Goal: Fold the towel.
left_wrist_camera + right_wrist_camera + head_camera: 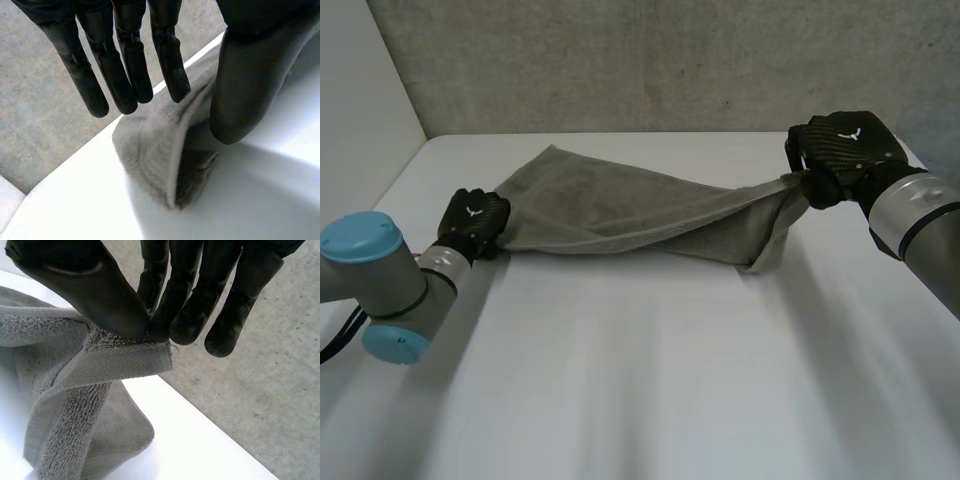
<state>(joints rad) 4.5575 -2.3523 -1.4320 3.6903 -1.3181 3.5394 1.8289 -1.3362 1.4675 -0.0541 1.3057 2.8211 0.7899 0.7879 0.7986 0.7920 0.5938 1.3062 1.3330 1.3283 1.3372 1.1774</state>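
Saw a grey towel (620, 210) pulled long across the white counter (640, 380), from one hand to the other. Found its left end low on the counter, bunched into a soft fold. Found its right end lifted up, with a loose part hanging down to the counter below. Watched the right hand (840, 150) pinch that raised corner tight between thumb and fingers (165, 325). Spotted the left hand (472, 225) at the low end, fingers (135, 65) straight and spread, thumb down beside the fold, not squeezing the towel. Noticed a rough grey wall (650, 60) behind the counter.
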